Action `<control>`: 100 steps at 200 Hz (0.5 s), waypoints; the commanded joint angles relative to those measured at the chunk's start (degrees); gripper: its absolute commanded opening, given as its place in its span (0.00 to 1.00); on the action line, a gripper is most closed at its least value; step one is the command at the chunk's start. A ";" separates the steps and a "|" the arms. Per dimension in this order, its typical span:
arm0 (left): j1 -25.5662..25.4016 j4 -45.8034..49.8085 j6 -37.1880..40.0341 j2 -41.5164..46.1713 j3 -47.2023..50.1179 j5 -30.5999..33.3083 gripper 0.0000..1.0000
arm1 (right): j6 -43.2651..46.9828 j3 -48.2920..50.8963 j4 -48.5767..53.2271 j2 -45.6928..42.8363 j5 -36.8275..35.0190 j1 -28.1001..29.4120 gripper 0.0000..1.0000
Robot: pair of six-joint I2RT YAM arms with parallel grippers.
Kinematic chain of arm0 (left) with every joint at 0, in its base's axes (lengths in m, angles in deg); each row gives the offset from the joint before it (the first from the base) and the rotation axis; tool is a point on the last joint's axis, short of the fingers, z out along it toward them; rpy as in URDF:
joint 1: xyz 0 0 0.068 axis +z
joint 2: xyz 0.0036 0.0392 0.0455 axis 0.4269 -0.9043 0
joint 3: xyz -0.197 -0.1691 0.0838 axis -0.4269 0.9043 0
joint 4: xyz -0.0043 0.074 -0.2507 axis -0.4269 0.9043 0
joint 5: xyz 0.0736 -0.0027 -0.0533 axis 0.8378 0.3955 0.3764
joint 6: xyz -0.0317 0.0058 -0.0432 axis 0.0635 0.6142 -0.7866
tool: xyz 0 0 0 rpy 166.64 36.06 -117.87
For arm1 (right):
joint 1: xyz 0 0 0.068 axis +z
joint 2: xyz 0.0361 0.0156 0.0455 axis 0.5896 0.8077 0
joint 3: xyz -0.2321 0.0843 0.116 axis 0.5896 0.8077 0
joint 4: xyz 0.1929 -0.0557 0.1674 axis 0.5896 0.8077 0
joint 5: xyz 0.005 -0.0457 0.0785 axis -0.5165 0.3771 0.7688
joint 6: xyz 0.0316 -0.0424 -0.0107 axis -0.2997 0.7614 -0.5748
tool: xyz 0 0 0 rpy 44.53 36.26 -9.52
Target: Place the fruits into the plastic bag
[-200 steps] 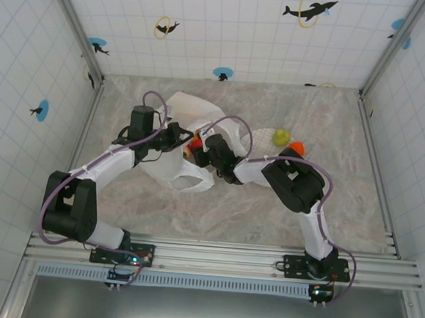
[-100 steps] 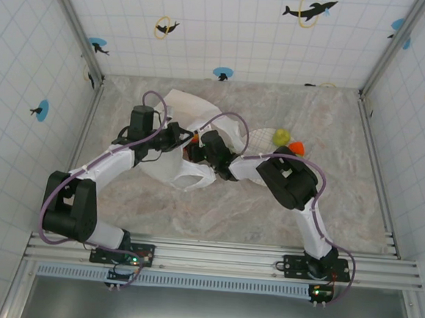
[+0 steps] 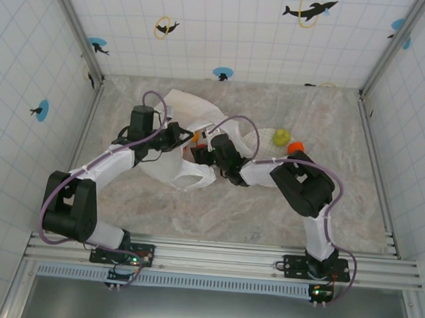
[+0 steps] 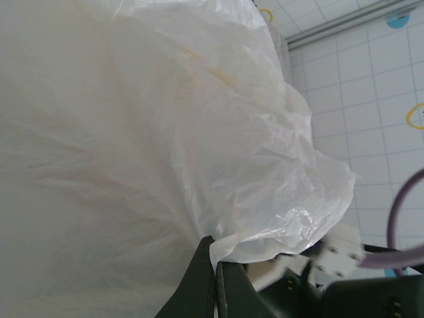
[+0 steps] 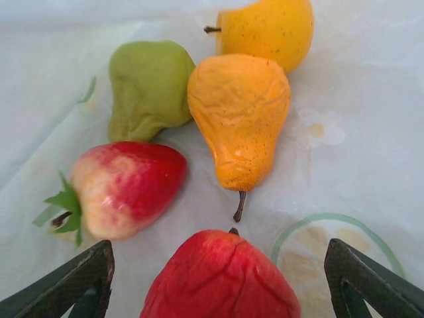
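Bag [image 4: 165, 132] | left jaws clenched on its film | right jaws released, red fruit [image 5: 222, 281] between | orange pear [image 5: 238, 119], strawberry [image 5: 126, 185] beyond

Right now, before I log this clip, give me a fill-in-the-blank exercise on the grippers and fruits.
1. The left gripper is ____ on the plastic bag's edge.
2. The right gripper's fingers stand ____ on either side of the red fruit.
3. The right wrist view shows ____ fruits.
4. In the top view, the yellow-green fruit lies ____ the bag.
Missing words: shut; open; five; outside.
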 commanded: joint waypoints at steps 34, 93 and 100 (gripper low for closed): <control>0.22 0.07 -0.65 0.07 -0.26 -0.85 0.00 | 5.78 8.77 3.08 -11.96 1.00 0.64 0.86; 0.26 -0.01 -0.74 -0.21 -0.22 -0.81 0.00 | 9.65 18.08 11.24 -27.67 5.43 0.35 0.86; 0.28 0.00 -0.82 -0.21 -0.19 -0.83 0.00 | 10.06 18.70 12.61 -29.68 6.06 0.26 0.86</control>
